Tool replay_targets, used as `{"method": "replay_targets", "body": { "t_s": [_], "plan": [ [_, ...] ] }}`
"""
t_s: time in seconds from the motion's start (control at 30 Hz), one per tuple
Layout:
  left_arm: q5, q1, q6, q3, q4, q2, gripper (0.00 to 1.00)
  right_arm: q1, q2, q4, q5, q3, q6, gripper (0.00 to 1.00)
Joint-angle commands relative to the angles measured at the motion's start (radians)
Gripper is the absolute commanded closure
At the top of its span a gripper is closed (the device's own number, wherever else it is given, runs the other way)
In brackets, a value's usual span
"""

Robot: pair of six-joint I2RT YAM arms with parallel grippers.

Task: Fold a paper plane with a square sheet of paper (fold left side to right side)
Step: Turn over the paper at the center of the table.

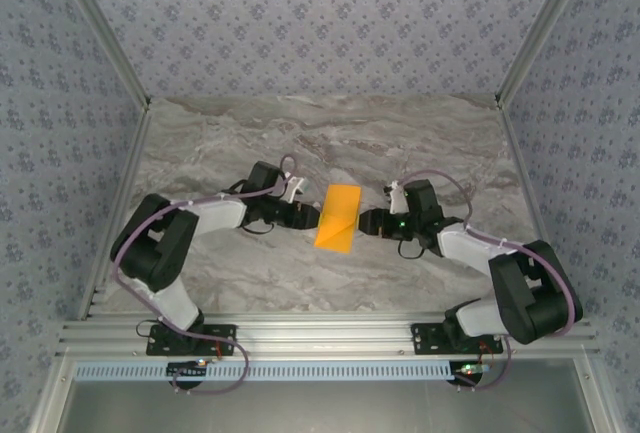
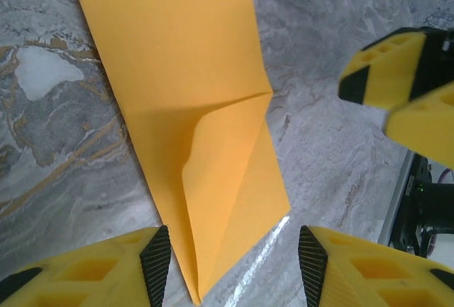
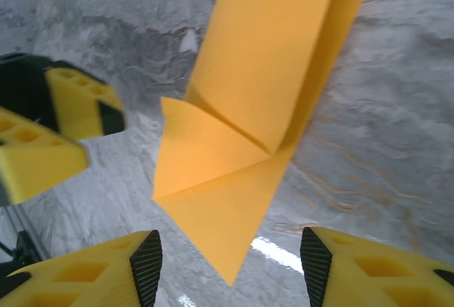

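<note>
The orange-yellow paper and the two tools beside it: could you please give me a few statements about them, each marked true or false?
1. The paper lies on the table between the left tool and the right tool. True.
2. The left tool is shut on the paper. False: it is open, with the paper's pointed end between its fingers.
3. A triangular flap is folded over at one end. True.
4. The paper is a flat, unfolded square. False: it is a narrow folded strip.
5. The right tool is open. True.
</note>
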Motion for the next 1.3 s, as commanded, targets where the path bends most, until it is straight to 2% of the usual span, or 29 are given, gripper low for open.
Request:
{"method": "replay_targets", "body": {
  "t_s": [0.0,0.43,0.73,1.03,1.13,1.27],
  "plan": [
    [0.059,-0.015,0.010,0.064,0.038,0.051,0.47,0.028,-0.007,0.022,-0.008,-0.003,0.019,0.42],
    [0.064,-0.031,0.021,0.164,0.012,0.181,0.55,0.039,-0.006,-0.024,0.003,0.012,-0.007,0.42],
    [0.014,-0.035,0.054,0.180,-0.042,0.181,0.55,0.039,0.003,-0.031,0.003,0.018,-0.014,0.42],
    [0.013,-0.036,0.051,0.170,-0.030,0.167,0.55,0.041,0.019,-0.025,0.004,0.021,-0.014,0.41],
    [0.016,-0.045,0.049,0.175,-0.028,0.177,0.59,0.042,0.025,-0.026,0.006,0.026,-0.010,0.41],
    [0.009,-0.051,0.047,0.179,-0.025,0.189,0.71,0.043,0.048,-0.006,-0.009,0.035,0.019,0.41]
  ]
}}
